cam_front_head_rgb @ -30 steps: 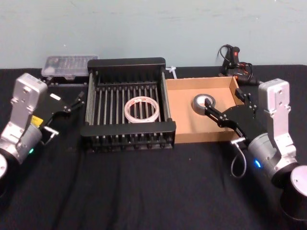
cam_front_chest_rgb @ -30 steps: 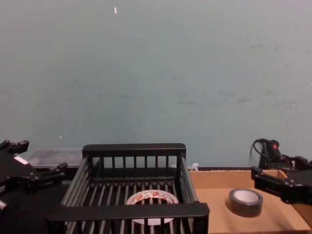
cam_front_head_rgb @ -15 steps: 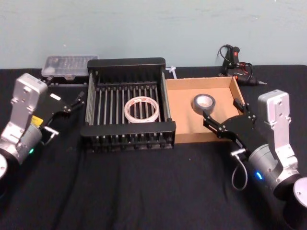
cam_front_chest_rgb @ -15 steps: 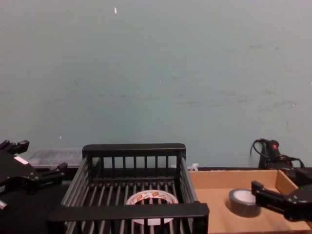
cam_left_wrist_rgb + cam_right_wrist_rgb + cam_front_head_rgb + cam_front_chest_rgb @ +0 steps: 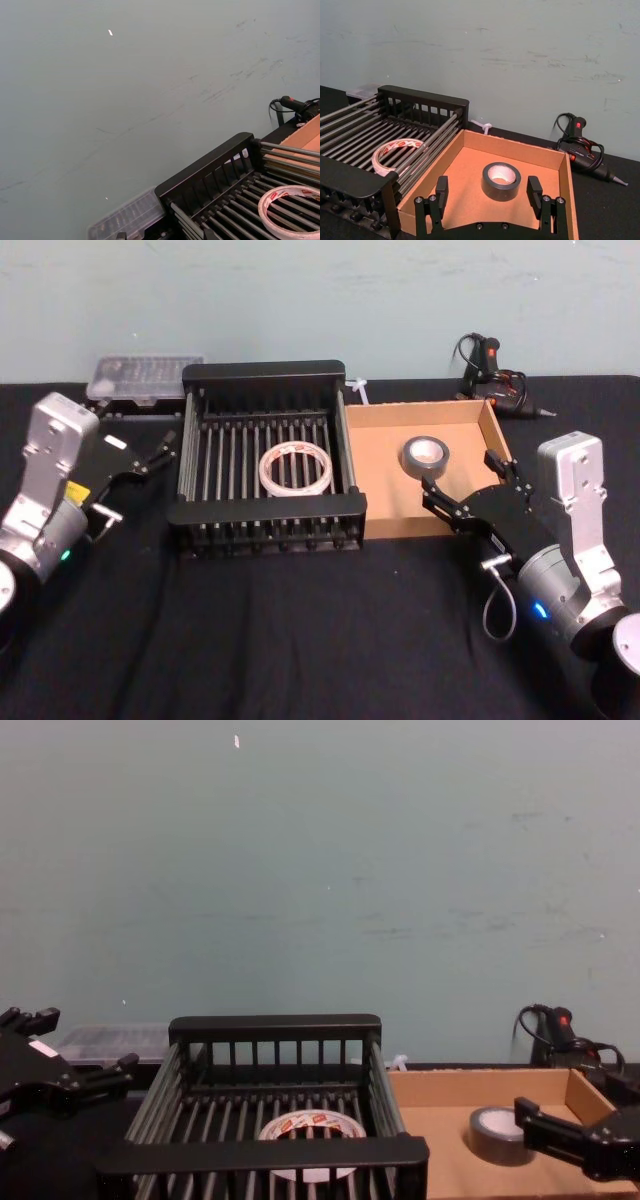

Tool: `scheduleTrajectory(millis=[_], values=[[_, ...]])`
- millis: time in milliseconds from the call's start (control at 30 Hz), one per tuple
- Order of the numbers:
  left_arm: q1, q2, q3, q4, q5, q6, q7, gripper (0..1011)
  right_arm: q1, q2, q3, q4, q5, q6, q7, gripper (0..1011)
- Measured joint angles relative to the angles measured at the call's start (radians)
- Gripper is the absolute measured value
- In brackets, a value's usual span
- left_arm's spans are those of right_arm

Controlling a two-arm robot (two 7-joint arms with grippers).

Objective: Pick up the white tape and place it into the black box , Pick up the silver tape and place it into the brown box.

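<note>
Head view: the black box (image 5: 265,445), a slatted crate, stands on the dark counter (image 5: 300,640) with the white tape (image 5: 295,468) lying flat on its floor bars, near the middle. Touching its right side is the brown box (image 5: 375,490), a shallow cardboard tray, and the silver tape (image 5: 426,456) lies flat inside it, near the middle of the floor.

The right gripper (image 5: 462,485) hangs over the brown box's near right corner, its jaws spread wide and empty. The silver tape sits just beyond the jaws, apart from them; in the right wrist view the roll (image 5: 501,180) lies between the two fingertips but farther off, not touched by either.

The left gripper (image 5: 150,458) rests to the left of the black box, outside its wall, jaws released and holding nothing, well apart from the white tape. Behind it lies a clear plastic case (image 5: 140,375); a black glue gun (image 5: 490,365) lies behind the brown box.
</note>
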Motion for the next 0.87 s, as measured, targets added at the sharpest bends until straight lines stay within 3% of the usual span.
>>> scheduleTrajectory(millis=[867], values=[[0.0,0.0,0.0,0.0,0.0,0.0,0.0,1001,0.002,0.0,-0.001,0.001,0.001,0.0,-0.004,1002]])
